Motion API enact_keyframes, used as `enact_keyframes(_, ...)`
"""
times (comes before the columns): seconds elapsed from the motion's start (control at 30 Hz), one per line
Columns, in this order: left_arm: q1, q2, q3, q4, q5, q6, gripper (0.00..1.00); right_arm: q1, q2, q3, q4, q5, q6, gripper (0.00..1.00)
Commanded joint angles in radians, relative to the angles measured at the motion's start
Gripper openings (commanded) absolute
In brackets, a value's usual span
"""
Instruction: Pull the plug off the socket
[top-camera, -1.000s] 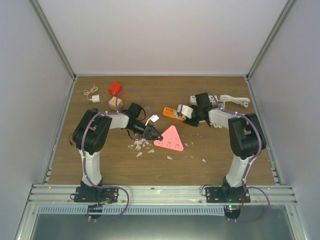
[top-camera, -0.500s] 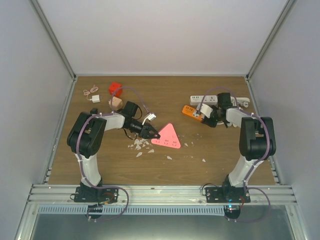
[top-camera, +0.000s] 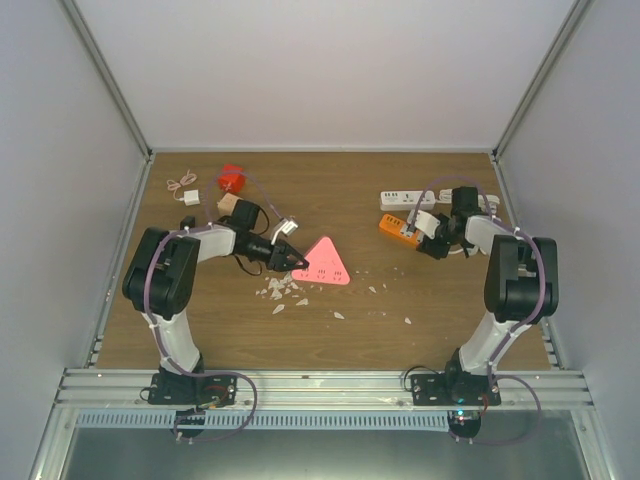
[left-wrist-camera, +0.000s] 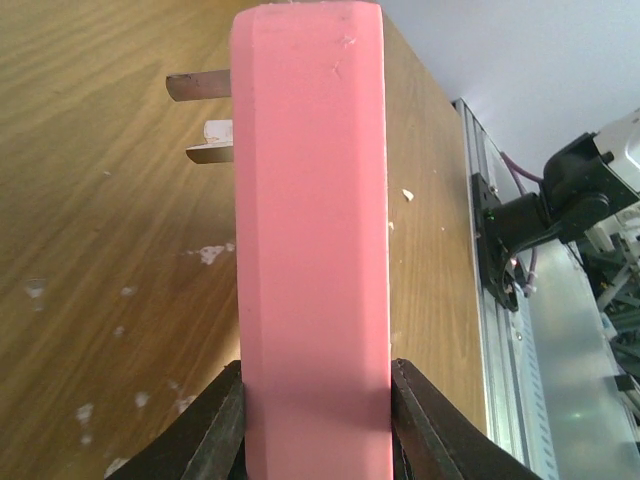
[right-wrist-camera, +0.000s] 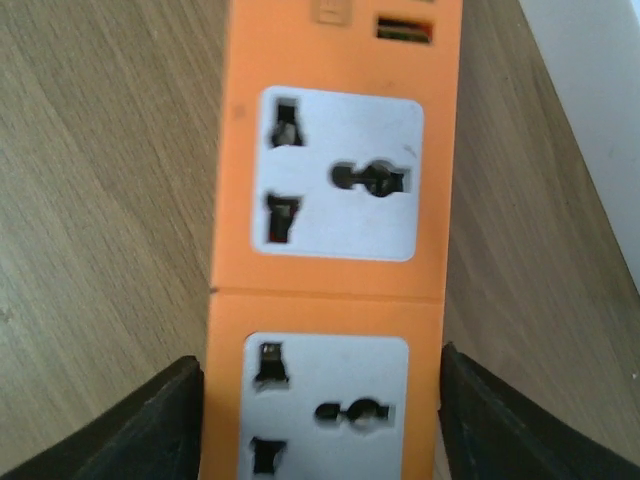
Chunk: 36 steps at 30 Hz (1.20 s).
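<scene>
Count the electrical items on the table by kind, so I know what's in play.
Power strips: 2, the orange power strip and the white power strip
Plugs: 1, the pink triangular plug
Adapters with a cable: 1, the small white adapter
Total: 4

Bright, even overhead light; soft shadows.
In the top view the worktop (top-camera: 340, 190) is evenly lit, with only faint, soft-edged shadows on the wood. My left wrist view shows the pink plug (left-wrist-camera: 310, 230) crisp, staying pink down to the bottom edge, while the far right background washes out pale. In my right wrist view the orange socket strip (right-wrist-camera: 330, 260) is soft and slightly blurred.
</scene>
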Motion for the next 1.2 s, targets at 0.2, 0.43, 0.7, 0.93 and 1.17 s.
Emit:
enact_keyframes(0.2, 0.121, -0.110, -0.009, -0.098, 0.005, 0.088, 0.00, -0.016, -0.005, 0.084, -0.098, -0.012, -0.004, 0.96)
enact_keyframes(0.43, 0.331, -0.139, 0.028, -0.484, -0.008, 0.468, 0.00, -0.008, -0.025, 0.163, -0.161, -0.049, 0.002, 1.00)
enact_keyframes(0.7, 0.584, -0.141, 0.061, -0.845, -0.099, 0.840, 0.00, 0.038, -0.059, 0.215, -0.199, -0.053, 0.027, 1.00)
enact_keyframes(0.93, 0.786, -0.142, 0.051, -0.954, -0.185, 1.002, 0.00, 0.106, -0.074, 0.215, -0.207, -0.051, 0.062, 1.00)
enact_keyframes(1.17, 0.928, -0.144, 0.008, -0.997, -0.292, 1.126, 0.00, 0.162, -0.081, 0.219, -0.206, -0.030, 0.086, 1.00)
